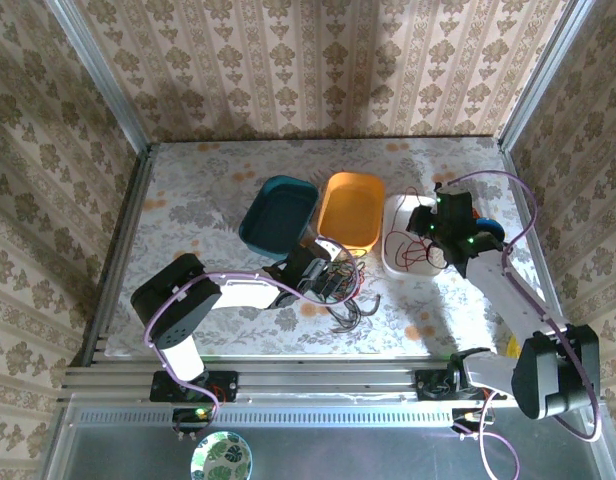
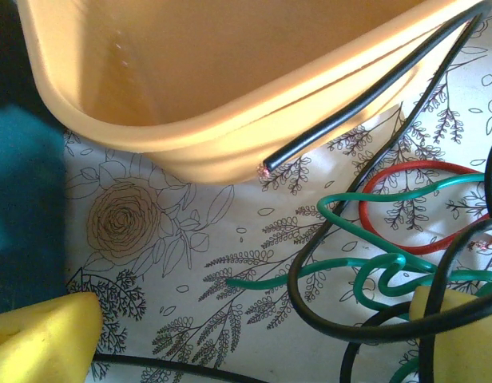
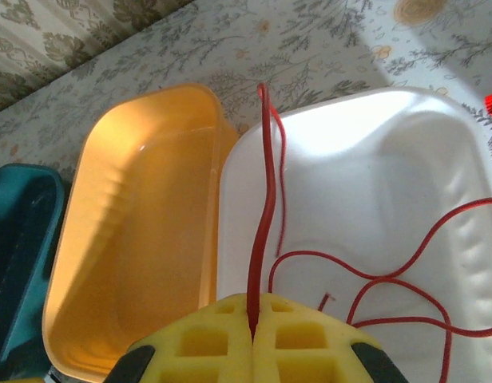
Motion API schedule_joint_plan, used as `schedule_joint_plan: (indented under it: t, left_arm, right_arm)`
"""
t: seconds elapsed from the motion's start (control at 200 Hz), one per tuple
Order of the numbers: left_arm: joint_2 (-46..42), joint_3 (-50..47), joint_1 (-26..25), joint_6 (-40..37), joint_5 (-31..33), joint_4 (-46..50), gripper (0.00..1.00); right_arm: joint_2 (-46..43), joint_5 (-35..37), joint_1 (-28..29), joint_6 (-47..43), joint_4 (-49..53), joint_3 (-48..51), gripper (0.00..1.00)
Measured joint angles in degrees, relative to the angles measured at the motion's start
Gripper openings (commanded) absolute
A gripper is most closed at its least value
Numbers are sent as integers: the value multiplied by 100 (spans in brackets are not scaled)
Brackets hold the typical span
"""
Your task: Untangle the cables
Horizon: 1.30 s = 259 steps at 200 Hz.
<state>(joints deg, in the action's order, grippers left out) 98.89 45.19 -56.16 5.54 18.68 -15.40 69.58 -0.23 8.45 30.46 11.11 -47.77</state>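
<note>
Right pincer (image 3: 252,321): we see it clamped on a red cable (image 3: 266,199) that runs straight ahead from the pads. Its slack loops lie right of them, inside the white tray (image 3: 406,136).

Left pincer (image 2: 246,343): jaws wide, low over the table (image 2: 150,263).

Tangle (image 2: 374,271): ahead of the left pincer and overlapping its right pad, with a green cable (image 2: 342,209), a red loop (image 2: 414,166) and black strands crossing one another.

Black cable (image 2: 366,100): its cut end leans on the orange tray (image 2: 190,64), straight ahead of the left pincer.

Risk, bundling: if the left pincer closes here, we judge it could take several colours at once. A pull would then tighten the knot.

Risk, tray: tugging the black cable could drag or tip the orange tray.

Risk, slip: so thin a strand may slide through the right pincer's pads under tension.

Risk, spill: if the right pincer lifts away, the red slack could be hauled back out of the white tray.
</note>
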Motion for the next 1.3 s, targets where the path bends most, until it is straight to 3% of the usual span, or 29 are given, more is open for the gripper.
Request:
schedule_joint_plan:
  t: [0.39, 0.42, 0.465, 0.5, 0.615, 1.065, 1.295]
  left_arm:
    - [0, 0, 0, 0, 0, 0, 100]
    - [0, 0, 0, 0, 0, 0, 100]
    - [0, 0, 0, 0, 0, 0, 100]
    - [0, 0, 0, 0, 0, 0, 100]
    - [0, 2, 2, 0, -2, -2, 100]
    - [-175, 22, 157, 50, -227, -2, 100]
    - [-190, 22, 190, 92, -323, 0, 100]
  right_arm:
    - [1390, 109, -437, 597, 98, -28, 3]
    - [1438, 109, -437, 625, 98, -28, 9]
    - [1491, 109, -426, 658, 111, -42, 29]
    - [1532, 114, -417, 686, 136, -79, 38]
    - [1567, 345, -295, 682, 315, -273, 51]
    - [304, 1593, 256, 98, 1099, -476, 54]
    - [146, 24, 1453, -962, 1394, -507, 51]
